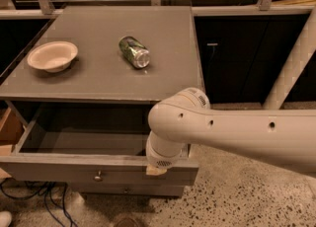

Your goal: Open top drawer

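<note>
Top drawer (59, 170): pulled out, 7 o'clock, interior showing.
Gripper (157, 169): at drawer's front rim, 6 o'clock; grip state cannot tell.
Cabinet top (98, 80): bowl (52, 56) 10 o'clock; green can (134, 52) on its side, 11 o'clock.

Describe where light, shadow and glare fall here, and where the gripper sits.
In the camera view, warm light leaves the white arm brightest and the background dark; the can glints at its end; the bowl casts a soft shadow; the top drawer is shaded inside, under the cabinet top; the gripper sits at the drawer front, right of the knob.
</note>
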